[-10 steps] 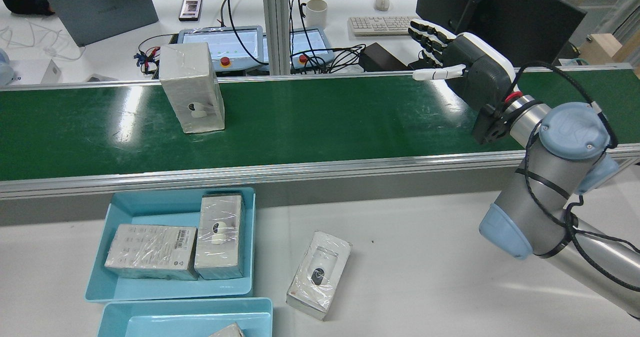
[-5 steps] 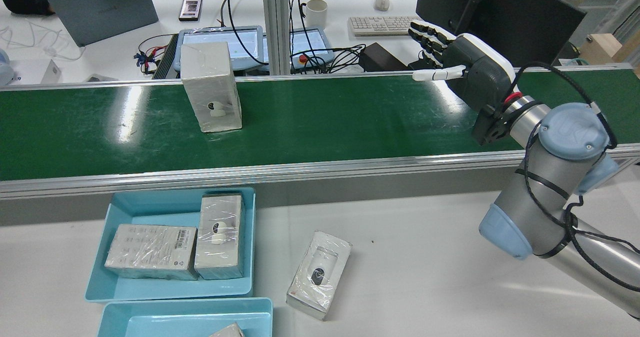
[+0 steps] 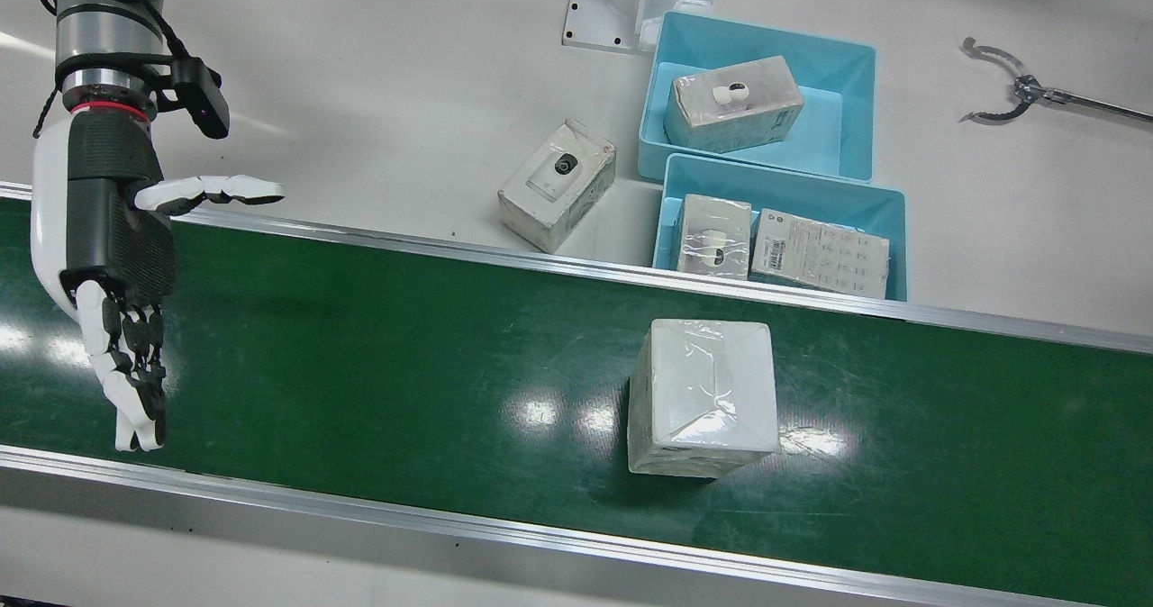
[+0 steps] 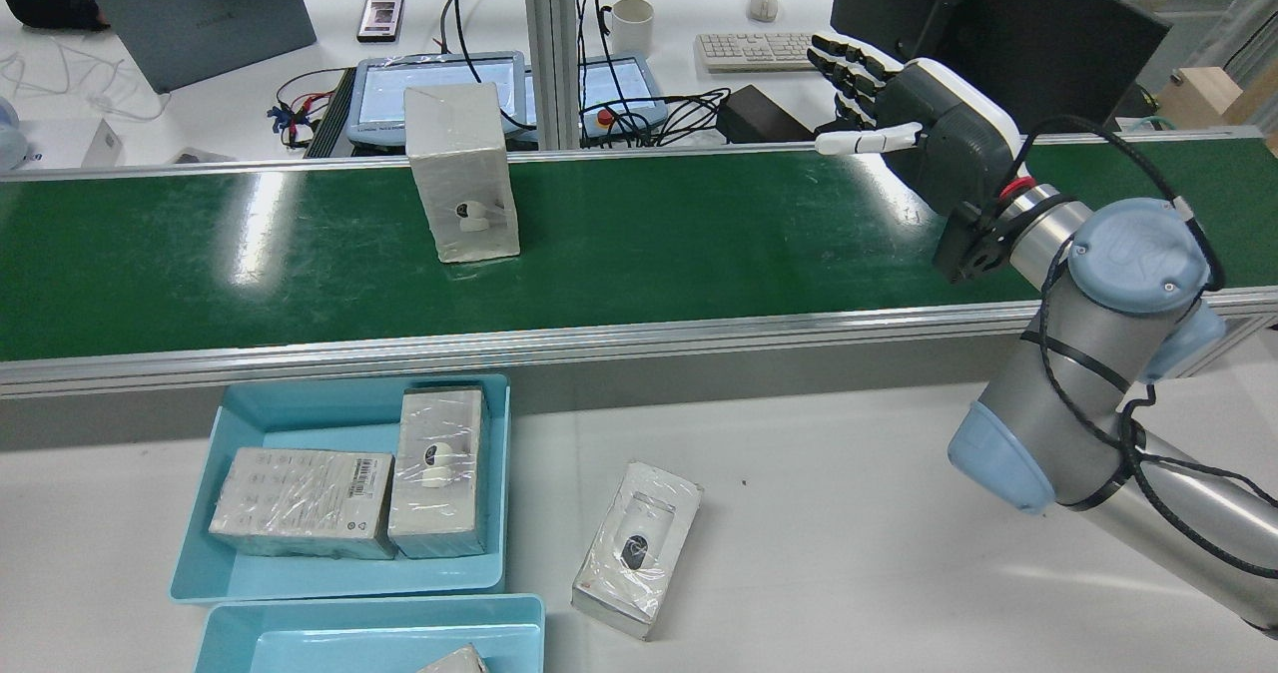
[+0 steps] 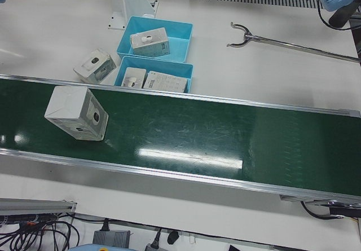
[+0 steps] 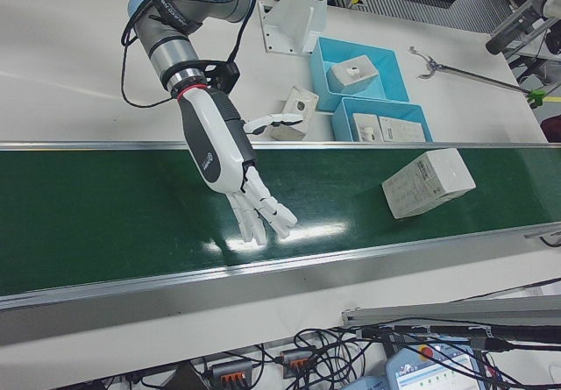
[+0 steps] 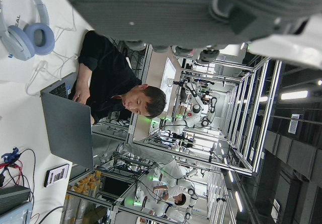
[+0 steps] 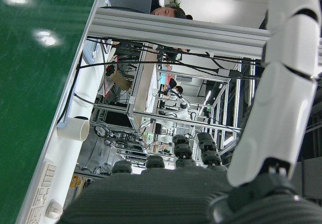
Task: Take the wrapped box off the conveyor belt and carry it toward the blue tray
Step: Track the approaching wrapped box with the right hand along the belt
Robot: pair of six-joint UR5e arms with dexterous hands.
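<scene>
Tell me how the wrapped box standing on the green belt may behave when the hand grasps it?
The wrapped box stands tall on a narrow end, so a sideways push probably tips it. Its glossy film likely makes it slippery. Its flat, sharp-edged faces suggest it is stiff.

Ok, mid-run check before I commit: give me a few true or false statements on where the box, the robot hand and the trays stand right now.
1. The wrapped box stands upright on the green belt. True.
2. The right robot hand is closed around the box. False: it is open, with fingers spread, and hangs over the belt well apart from the box.
3. The blue tray nearest the belt is empty. False: two wrapped boxes lie in it.
4. One wrapped box lies on the white table outside the trays. True.
5. The left robot hand is reaching over the belt. False: only the right arm works over the belt; the left robot hand shows only at the edge of its own camera.
</scene>
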